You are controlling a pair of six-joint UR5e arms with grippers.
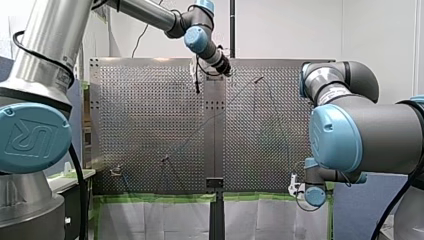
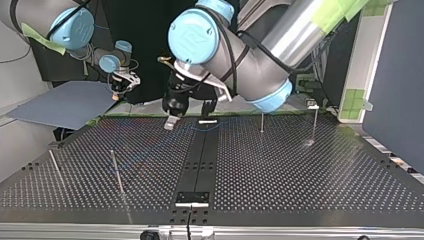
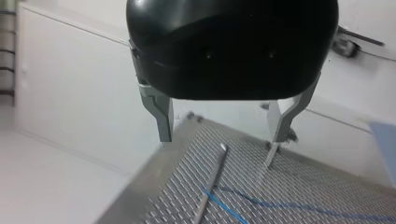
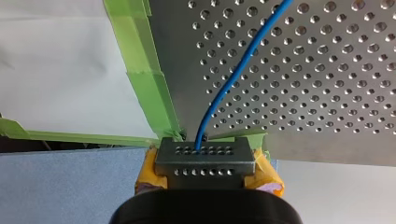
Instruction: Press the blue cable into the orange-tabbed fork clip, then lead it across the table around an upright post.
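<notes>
Black metal-fingered left gripper (image 2: 189,121) hangs open, upper centre, above thin blue cable (image 4: 224,88). Yellow-padded right gripper (image 4: 204,163) grips its end; keep it taut.

The end of the cable (image 4: 224,88) is hidden behind the right gripper (image 4: 205,161). In the front view its run over the table (image 1: 150,125) is too faint to be traced fully.

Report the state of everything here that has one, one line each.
My left gripper, open, holding nothing, above the table edge.
My right gripper, shut on the blue cable.
Blue cable, held by my right gripper, lying across the perforated table.
Post, upright ahead of my left gripper, cable passing its foot.
</notes>
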